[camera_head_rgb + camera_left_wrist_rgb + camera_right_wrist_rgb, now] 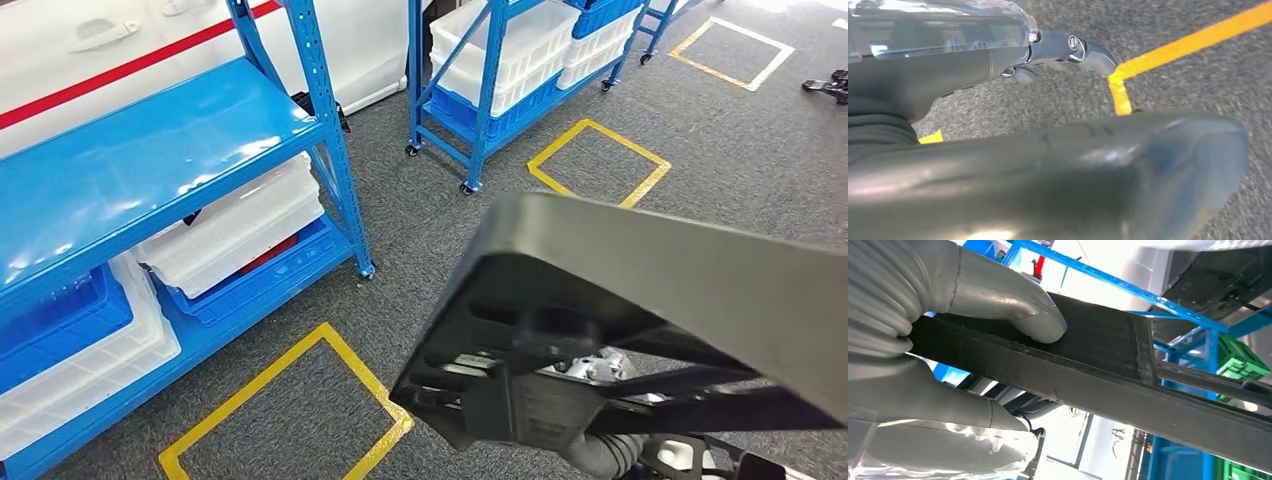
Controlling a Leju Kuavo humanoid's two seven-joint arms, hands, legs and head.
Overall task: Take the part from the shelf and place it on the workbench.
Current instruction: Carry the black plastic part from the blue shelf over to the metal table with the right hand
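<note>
The large flat black plastic part [640, 300], ribbed on its underside, is hanging in the air above the grey carpeted floor [740, 140], carried by the right hand alone. The right hand [948, 345] is pinching one rough matt edge, its thick grey thumb [1013, 310] pressing on the upper face with the palm beneath. The left hand [998, 60] is open and empty above the floor. A glossy blue metal shelf rack [150, 160] holding white plastic crates [240, 225] is standing nearby, beside yellow tape squares [290, 400].
</note>
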